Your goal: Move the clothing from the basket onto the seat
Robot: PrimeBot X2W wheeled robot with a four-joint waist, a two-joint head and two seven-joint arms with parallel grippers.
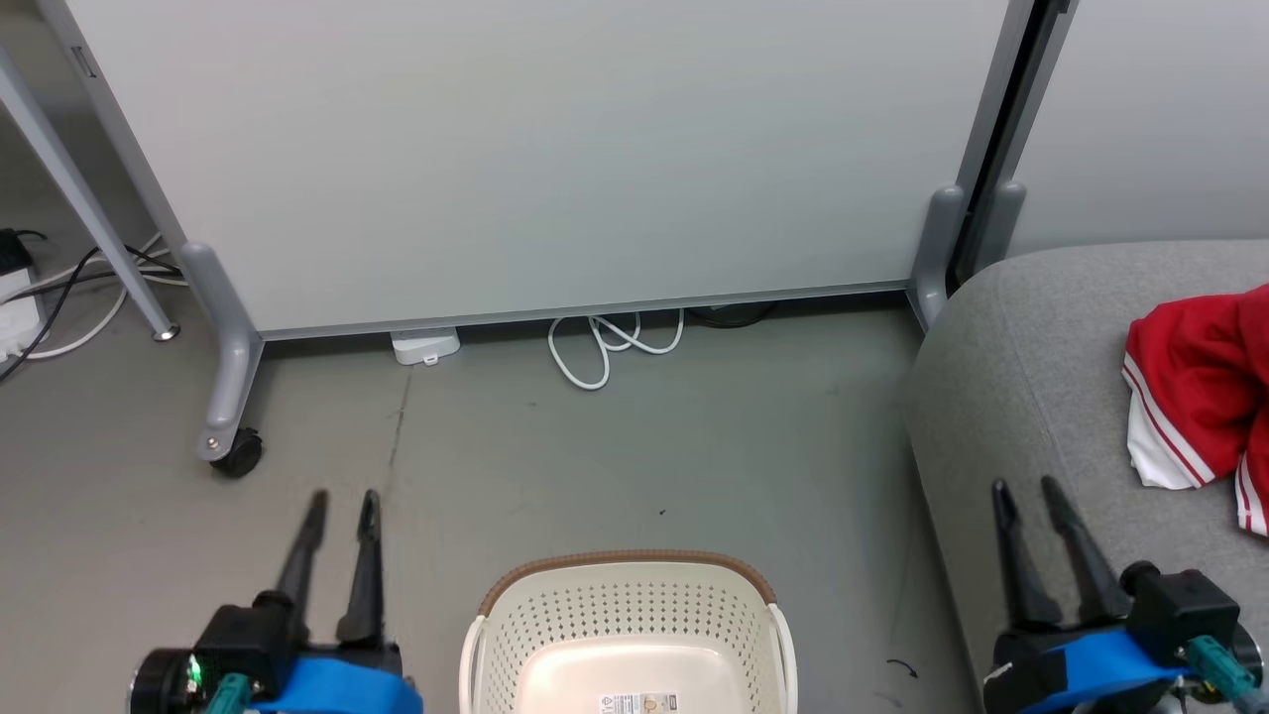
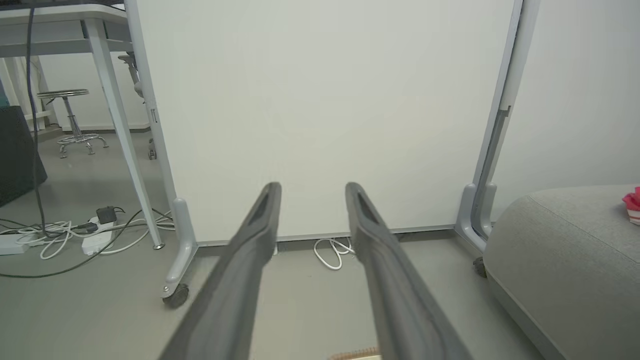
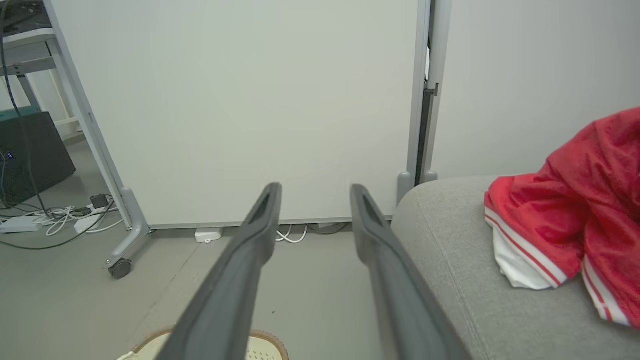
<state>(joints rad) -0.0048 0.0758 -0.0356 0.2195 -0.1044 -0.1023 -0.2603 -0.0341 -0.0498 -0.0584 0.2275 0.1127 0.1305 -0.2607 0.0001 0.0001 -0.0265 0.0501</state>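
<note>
Holding nothing, your right gripper [image 1: 1024, 486] hovers with its fingers apart at the edge of the seat [image 1: 1021, 357]. Your left gripper [image 1: 344, 496], equally spread and empty, hangs over the floor to the left of the basket [image 1: 625, 561]. Your likeliest slip is a careless rightward sweep that snags the clothing [image 1: 1200, 387] and drags it off the cushion. That red heap lies on the seat, ahead and right of your right gripper, clear of it. The part of the basket you can see looks bare.
</note>
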